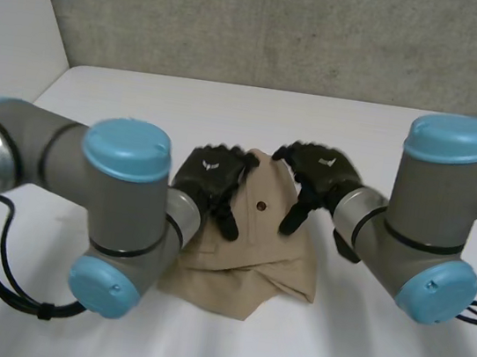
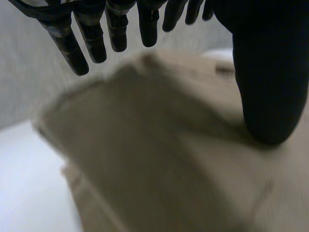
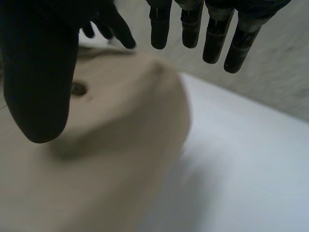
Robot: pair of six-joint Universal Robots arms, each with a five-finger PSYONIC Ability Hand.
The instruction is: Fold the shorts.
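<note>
head view: tan shorts lie bunched on the white table between both arms, left hand and right hand above them; left wrist view: fingers spread straight, holding nothing; right wrist view: fingers likewise spread, empty

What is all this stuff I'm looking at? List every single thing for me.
shorts: one, tan, rumpled on the middle of the table
button: one, dark, on the shorts between the hands
table: one, white, under everything
wall: one, grey, behind the table
arms: two, grey with light-blue caps; left arm, right arm, either side of the shorts
hands: two, black, open; left hand, right hand, over the shorts
</note>
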